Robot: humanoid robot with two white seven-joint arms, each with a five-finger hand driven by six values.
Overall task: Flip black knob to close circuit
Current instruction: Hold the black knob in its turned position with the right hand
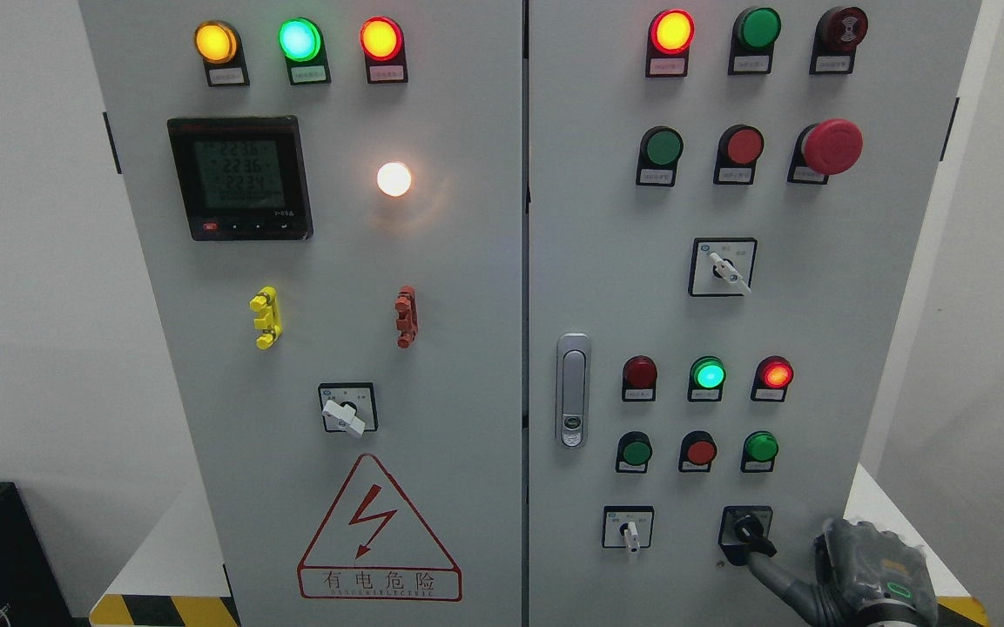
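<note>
The black knob (746,529) sits in the bottom row of the right cabinet door (824,331), on a black square plate. Its pointer is turned toward the lower right. My right hand (869,576) comes in at the lower right corner, just right of and below the knob. One grey finger (778,576) stretches up-left and its tip touches the knob's pointer. The fingers do not close around the knob. My left hand is not in view.
A white selector switch (630,529) sits left of the black knob, with a row of small buttons (700,451) above. A door handle (572,389) is at the door's left edge. The left door (467,348) carries a meter (240,178) and a warning triangle (377,531).
</note>
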